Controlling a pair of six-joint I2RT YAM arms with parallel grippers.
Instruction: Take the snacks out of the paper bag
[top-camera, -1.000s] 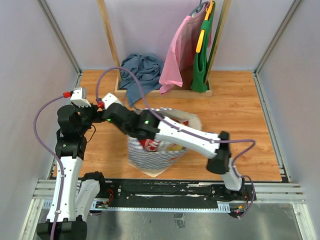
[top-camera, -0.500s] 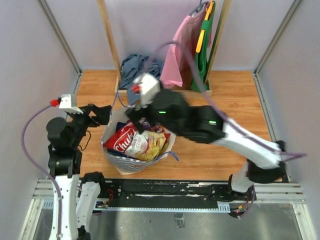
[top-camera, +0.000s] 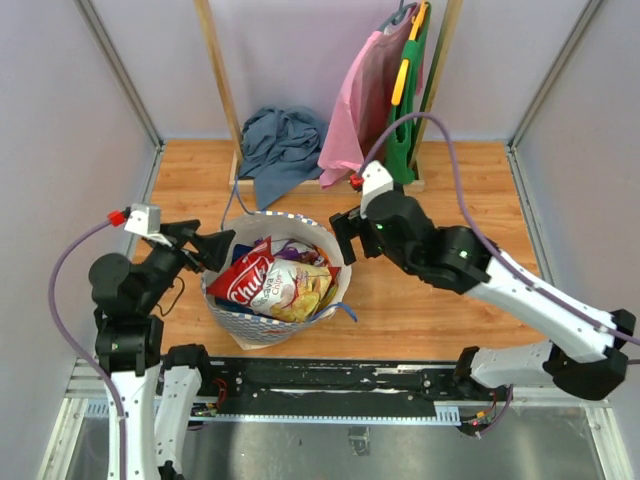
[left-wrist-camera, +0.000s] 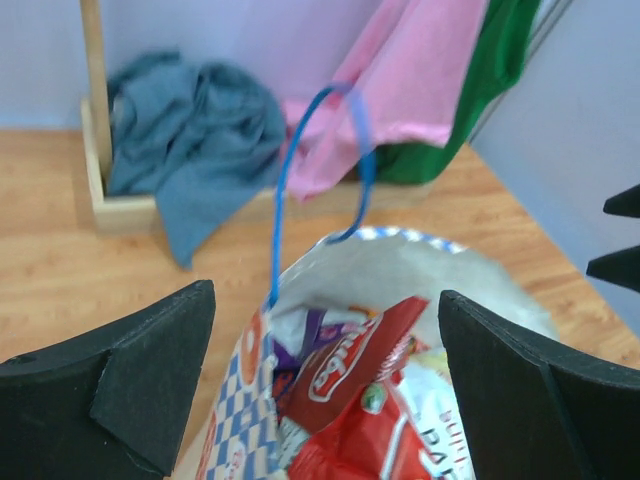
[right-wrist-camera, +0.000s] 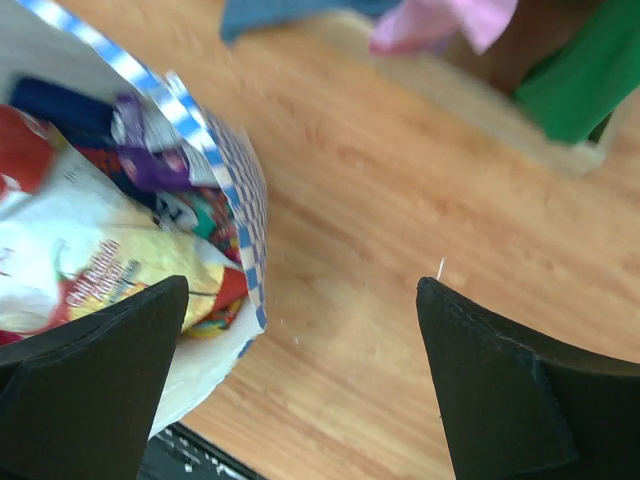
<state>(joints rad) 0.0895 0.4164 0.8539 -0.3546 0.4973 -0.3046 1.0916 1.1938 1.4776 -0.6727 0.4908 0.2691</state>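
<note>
Paper bag (top-camera: 238, 322) sits on the wooden table (top-camera: 470, 210) towards the near edge, between the two arms, mouth gaping upward. The snacks (top-camera: 262, 285) all lie inside it. The red-and-white chip bag is uppermost, with dark blue and purple packets tucked against the far rim.

Left gripper (top-camera: 212, 245) is just beside the bag's left rim, jaws spread wide and empty. Right gripper (top-camera: 345, 240) is just off the right rim, jaws likewise spread, nothing in them.

One blue cord handle (left-wrist-camera: 283, 190) stands up from the rim, directly in front of the left gripper.

Behind the bag, a grey-blue cloth (top-camera: 280, 150) is heaped at the foot of a wooden rack (top-camera: 222, 90). A pink cloth bag (top-camera: 355, 115) and a green cloth bag (top-camera: 402, 150) hang beside it, well apart from the paper bag.
</note>
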